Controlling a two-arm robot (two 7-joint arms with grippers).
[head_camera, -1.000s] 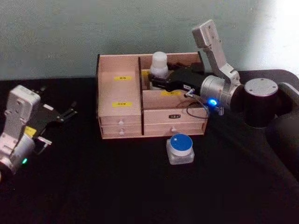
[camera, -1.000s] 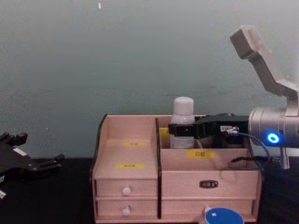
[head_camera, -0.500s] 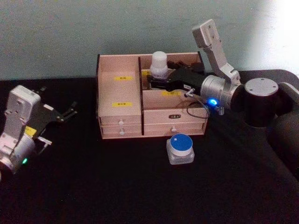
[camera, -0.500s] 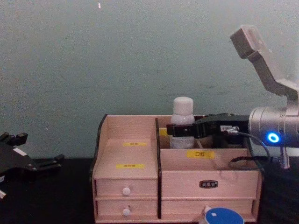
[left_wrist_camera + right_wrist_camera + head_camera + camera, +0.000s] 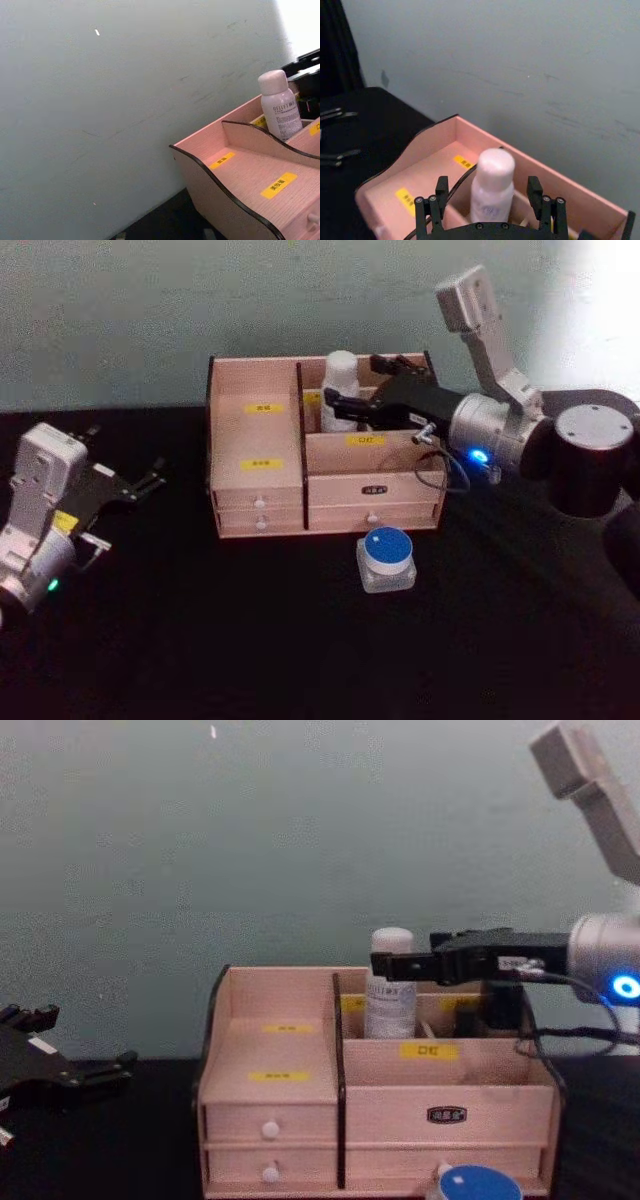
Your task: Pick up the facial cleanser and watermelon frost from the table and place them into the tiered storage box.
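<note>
The facial cleanser [image 5: 340, 373], a white capped bottle, stands upright in the back right compartment of the tiered storage box [image 5: 256, 445]. My right gripper [image 5: 366, 386] is open at cap height, with a finger on each side of the bottle [image 5: 492, 186] and not touching it. From the chest the black fingers [image 5: 400, 963] cross in front of the bottle [image 5: 390, 1000]. The watermelon frost [image 5: 386, 558], a clear jar with a blue lid, sits on the table before the box [image 5: 280, 1095]. My left gripper [image 5: 135, 483] rests open at the far left.
The table is black, and a pale wall stands close behind the box. The box's left stepped compartments [image 5: 250, 175] with yellow labels hold nothing. Two rows of small drawers with white knobs [image 5: 270, 1129] face me.
My right gripper has opened, let go of the facial cleanser, risen a little and drawn back to the right. The bottle stays standing in the compartment. The left arm has not moved.
</note>
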